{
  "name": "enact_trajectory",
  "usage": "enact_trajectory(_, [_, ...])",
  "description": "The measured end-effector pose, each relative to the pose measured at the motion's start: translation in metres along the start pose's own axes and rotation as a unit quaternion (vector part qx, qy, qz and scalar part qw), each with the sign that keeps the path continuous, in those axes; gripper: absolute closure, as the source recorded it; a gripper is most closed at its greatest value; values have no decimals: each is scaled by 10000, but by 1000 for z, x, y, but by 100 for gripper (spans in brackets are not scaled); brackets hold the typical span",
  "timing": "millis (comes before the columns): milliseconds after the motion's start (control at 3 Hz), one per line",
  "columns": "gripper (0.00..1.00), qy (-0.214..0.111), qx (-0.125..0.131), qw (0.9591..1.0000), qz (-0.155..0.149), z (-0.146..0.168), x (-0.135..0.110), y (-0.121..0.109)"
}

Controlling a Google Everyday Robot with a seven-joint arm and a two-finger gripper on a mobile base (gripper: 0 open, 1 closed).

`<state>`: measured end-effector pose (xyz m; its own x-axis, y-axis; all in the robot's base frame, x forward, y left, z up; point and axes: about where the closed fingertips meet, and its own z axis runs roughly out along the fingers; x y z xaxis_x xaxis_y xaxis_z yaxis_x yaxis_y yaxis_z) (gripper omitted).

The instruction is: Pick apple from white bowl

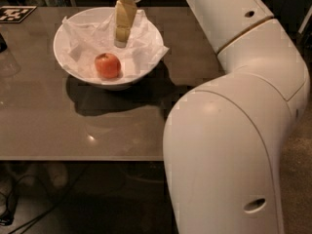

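Observation:
The small reddish-orange apple (107, 65) lies in the front part of the white bowl (62, 57), on the crumpled white paper lining (83, 35). The bowl stands on the far middle part of the grey table (58, 126). My gripper (121, 42) hangs from above over the bowl's middle, pale yellow and pointing down. Its tip is just behind and slightly right of the apple, apart from it. It holds nothing that I can see.
My big white arm (234, 130) fills the right side and hides that part of the table. A black-and-white marker tag (10, 12) lies at the table's far left corner. Cables (12, 206) lie on the floor under the front edge.

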<state>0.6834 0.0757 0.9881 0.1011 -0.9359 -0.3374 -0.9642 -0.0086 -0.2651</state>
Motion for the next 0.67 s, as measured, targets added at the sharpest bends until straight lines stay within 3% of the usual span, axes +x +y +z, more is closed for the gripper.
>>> enact_trajectory(333, [0, -91, 121, 9999, -4, 4, -5, -8])
enact_trajectory(667, [0, -236, -19, 9997, 66, 29, -8, -11])
